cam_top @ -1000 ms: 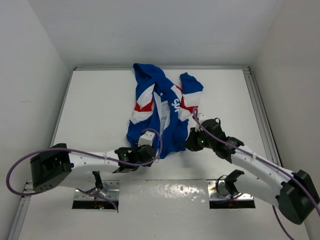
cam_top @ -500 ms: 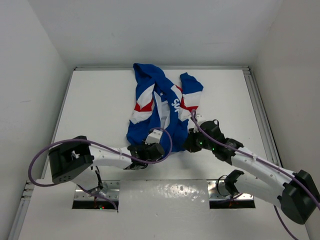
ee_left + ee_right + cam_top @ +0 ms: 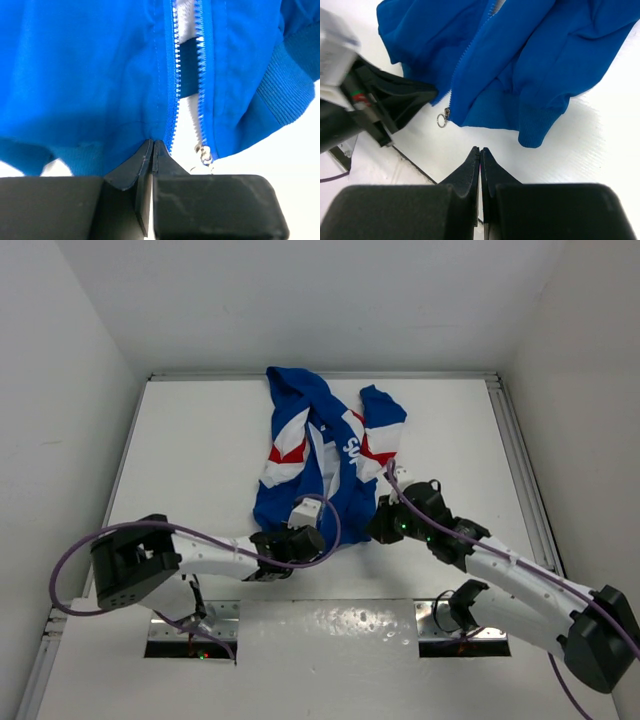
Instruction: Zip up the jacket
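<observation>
The jacket (image 3: 322, 455) lies open on the table, royal blue with red and white panels, its hem toward the arms. In the left wrist view the two zipper sides (image 3: 175, 80) stand apart, with white lining between them. The ring pull (image 3: 205, 156) hangs at the bottom of the right side and also shows in the right wrist view (image 3: 442, 119). My left gripper (image 3: 152, 145) is shut, its tips pinching the jacket's hem at the foot of the left zipper side. My right gripper (image 3: 480, 149) is shut and empty over bare table, just short of the hem (image 3: 535, 130).
White walls enclose the table (image 3: 200, 450) on three sides, and a metal rail (image 3: 520, 460) runs along the right. The left gripper's black body (image 3: 385, 100) lies close to the pull in the right wrist view. Purple cables trail from both arms.
The left arm swung right along the hem to the zipper's foot, then eased back slightly. The right gripper shifted a little toward the hem. The jacket has barely moved.
</observation>
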`<state>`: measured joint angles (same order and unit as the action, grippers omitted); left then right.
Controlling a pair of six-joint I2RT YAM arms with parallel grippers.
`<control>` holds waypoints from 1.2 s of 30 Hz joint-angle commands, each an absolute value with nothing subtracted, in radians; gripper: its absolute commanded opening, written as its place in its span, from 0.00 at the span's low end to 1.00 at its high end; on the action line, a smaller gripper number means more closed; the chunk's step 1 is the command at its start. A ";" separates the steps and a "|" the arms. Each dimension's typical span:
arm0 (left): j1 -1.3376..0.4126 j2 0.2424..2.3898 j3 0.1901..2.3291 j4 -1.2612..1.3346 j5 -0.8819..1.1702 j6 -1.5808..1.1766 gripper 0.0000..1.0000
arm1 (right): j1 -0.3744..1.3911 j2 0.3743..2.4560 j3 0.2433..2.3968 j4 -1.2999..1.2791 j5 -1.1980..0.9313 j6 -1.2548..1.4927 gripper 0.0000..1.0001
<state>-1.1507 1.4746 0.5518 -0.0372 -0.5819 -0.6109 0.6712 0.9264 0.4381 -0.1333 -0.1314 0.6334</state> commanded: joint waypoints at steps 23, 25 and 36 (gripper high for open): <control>-1.152 0.813 0.301 0.342 -0.517 -0.629 0.00 | 0.736 1.285 0.476 0.696 -0.368 1.252 0.50; -1.150 0.813 0.285 0.360 -0.492 -0.623 0.00 | 0.744 1.302 0.480 0.709 -0.368 1.262 0.48; -1.151 0.796 0.270 0.405 -0.440 -0.598 0.00 | 0.747 1.379 0.480 0.730 -0.379 1.304 0.34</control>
<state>-1.1503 0.8158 0.2649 0.3370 -0.4801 -0.6174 0.7418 1.3621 0.4530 0.6636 -0.3695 1.2842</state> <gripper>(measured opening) 0.007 0.347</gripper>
